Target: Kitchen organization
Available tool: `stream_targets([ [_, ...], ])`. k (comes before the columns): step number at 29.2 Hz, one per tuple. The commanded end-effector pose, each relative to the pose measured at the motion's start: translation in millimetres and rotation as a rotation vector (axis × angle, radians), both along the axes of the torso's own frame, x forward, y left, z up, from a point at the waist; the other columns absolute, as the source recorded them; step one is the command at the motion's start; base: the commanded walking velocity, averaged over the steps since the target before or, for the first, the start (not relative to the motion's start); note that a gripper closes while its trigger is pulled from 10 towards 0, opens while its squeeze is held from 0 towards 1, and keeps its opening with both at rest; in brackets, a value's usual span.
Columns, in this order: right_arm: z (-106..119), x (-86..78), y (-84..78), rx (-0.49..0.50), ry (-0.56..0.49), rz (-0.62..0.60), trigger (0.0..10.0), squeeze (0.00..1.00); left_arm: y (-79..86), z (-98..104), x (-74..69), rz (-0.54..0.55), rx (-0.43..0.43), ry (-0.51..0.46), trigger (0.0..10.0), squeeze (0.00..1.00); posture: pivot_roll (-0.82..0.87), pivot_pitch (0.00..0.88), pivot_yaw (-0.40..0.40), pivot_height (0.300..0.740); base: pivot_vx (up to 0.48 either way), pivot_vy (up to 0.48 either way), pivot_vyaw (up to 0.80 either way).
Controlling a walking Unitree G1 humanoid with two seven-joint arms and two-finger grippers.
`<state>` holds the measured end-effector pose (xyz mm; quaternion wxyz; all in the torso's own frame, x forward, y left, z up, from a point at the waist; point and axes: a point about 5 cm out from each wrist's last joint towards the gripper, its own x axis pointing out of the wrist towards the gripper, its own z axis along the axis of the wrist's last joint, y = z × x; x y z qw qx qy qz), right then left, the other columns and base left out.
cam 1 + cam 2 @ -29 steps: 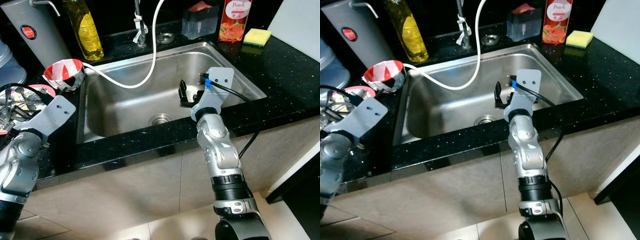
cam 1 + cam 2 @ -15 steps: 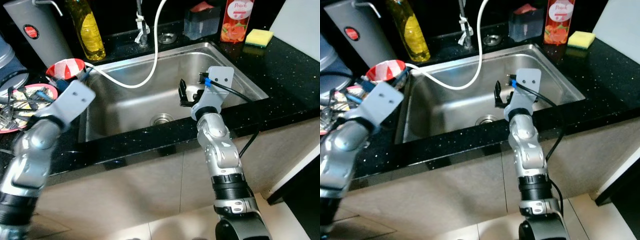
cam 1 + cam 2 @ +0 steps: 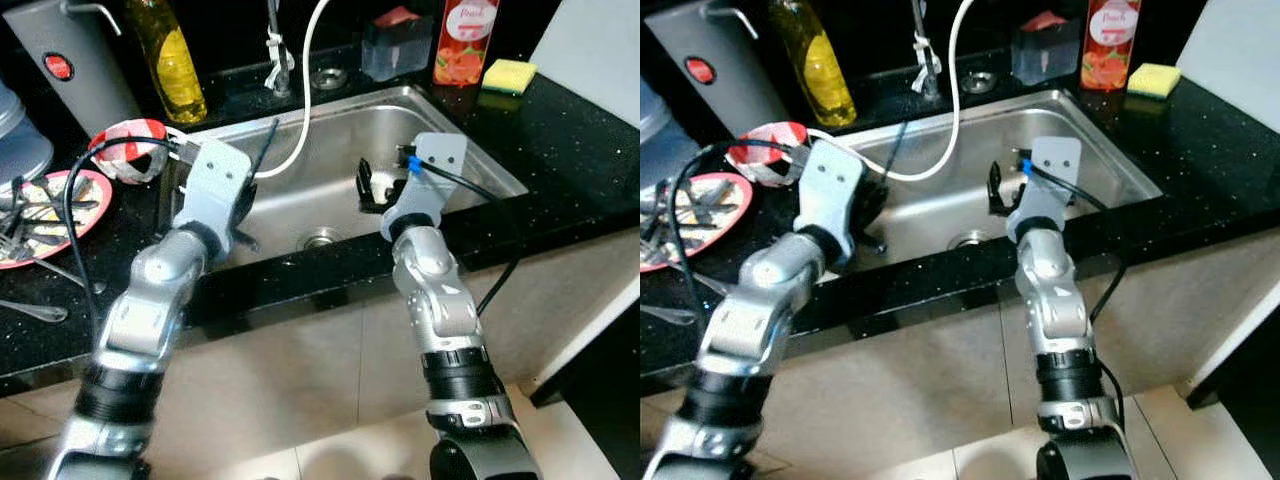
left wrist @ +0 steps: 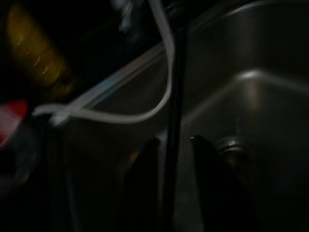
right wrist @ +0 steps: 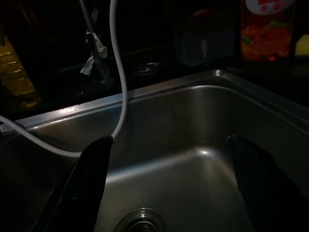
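My left gripper [image 3: 243, 207] hangs over the left side of the steel sink [image 3: 486, 158], partly open around a thin black utensil [image 3: 266, 148] that sticks up past the fingers. In the left wrist view the thin black utensil [image 4: 172, 111] runs straight between the two dark fingers [image 4: 145, 183], with the drain [image 4: 232, 146] beyond. My right gripper [image 3: 368, 188] stays open over the right half of the basin; its fingers [image 5: 94, 179] stand wide apart with nothing between them. A pink plate [image 3: 70, 205] holding several utensils lies on the black counter at the left.
A white hose [image 3: 305, 100] loops from the tap into the sink. A red-and-white bowl [image 3: 125, 150], a yellow oil bottle [image 3: 170, 50] and a grey jug [image 3: 70, 60] stand at back left. A peach bottle [image 3: 462, 45] and a yellow sponge [image 3: 508, 75] sit at back right.
My left arm has swung from beside the plate rightwards across the counter to over the sink, with the thin black utensil in its fingers. The right arm has not moved.
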<state>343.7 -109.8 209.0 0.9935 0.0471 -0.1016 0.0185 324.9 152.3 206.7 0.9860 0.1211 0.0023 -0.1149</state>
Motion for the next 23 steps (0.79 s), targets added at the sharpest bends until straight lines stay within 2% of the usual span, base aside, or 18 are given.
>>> stream_targets([
  [1,2.6,-1.8,3.1,0.000,-0.008,0.005,10.0,0.00,14.1,-7.4,2.4,0.081,-0.006,0.047,10.0,1.00,0.06,0.023,0.136,0.740,0.000,0.000,0.00],
  [3,2.3,-2.0,2.6,0.001,-0.007,0.003,10.0,0.00,18.7,-9.5,3.0,0.109,-0.008,0.065,10.0,1.00,0.06,0.023,0.136,0.740,0.000,0.000,0.00],
  [5,1.3,-2.5,2.5,0.002,-0.005,0.002,10.0,0.00,28.0,-13.3,4.5,0.166,-0.049,0.106,10.0,1.00,0.06,0.024,0.135,0.740,0.000,0.000,0.00],
  [8,1.2,-2.7,3.1,0.003,-0.004,0.003,10.0,0.00,31.6,-13.0,5.0,0.189,-0.089,0.124,10.0,1.00,0.06,0.024,0.135,0.740,0.000,0.000,0.00],
  [9,1.8,-2.7,3.7,0.003,-0.007,0.006,10.0,0.00,31.8,-9.8,5.2,0.186,-0.125,0.120,10.0,0.00,0.06,0.024,0.135,0.740,0.000,0.000,0.00],
  [12,2.9,-2.6,4.3,0.003,-0.010,0.008,10.0,0.00,32.6,-4.8,5.3,0.184,-0.172,0.107,10.0,0.00,0.06,0.024,0.135,0.740,0.000,0.000,0.00],
  [13,10.8,-3.4,7.4,0.014,-0.043,0.043,10.0,0.00,54.8,6.6,4.9,0.321,-0.123,0.046,10.0,0.00,0.06,0.024,0.136,0.740,0.000,0.000,0.00],
  [14,10.8,-3.4,7.4,0.014,-0.043,0.043,10.0,0.00,54.8,6.6,4.9,0.321,-0.123,0.046,10.0,0.00,0.06,0.024,0.136,0.740,0.000,0.000,0.00],
  [16,19.3,-5.2,12.0,0.023,-0.078,0.089,10.0,0.00,79.0,15.3,2.4,0.483,-0.038,-0.002,10.0,0.00,0.06,0.024,0.136,0.740,0.000,0.000,0.00],
  [17,21.5,-5.7,13.4,0.024,-0.086,0.101,10.0,0.00,85.2,16.7,1.5,0.525,-0.020,-0.007,10.0,0.00,0.06,0.024,0.136,0.740,0.000,0.000,0.00],
  [18,26.0,-6.3,19.2,0.013,-0.100,0.138,10.0,0.00,98.2,16.4,-1.5,0.610,-0.054,0.013,10.0,0.00,0.07,0.027,0.138,0.740,0.000,0.000,0.00],
  [20,31.1,-7.1,26.0,-0.001,-0.117,0.182,10.0,0.00,112.5,15.4,-5.8,0.706,-0.097,0.039,10.0,0.00,0.07,0.027,0.138,0.740,0.000,0.000,0.00],
  [23,40.2,-10.8,50.6,-0.082,-0.157,0.317,10.0,0.00,145.3,11.1,-17.9,0.893,-0.171,0.082,10.0,0.00,0.07,0.027,0.138,0.740,0.000,0.000,0.00],
])
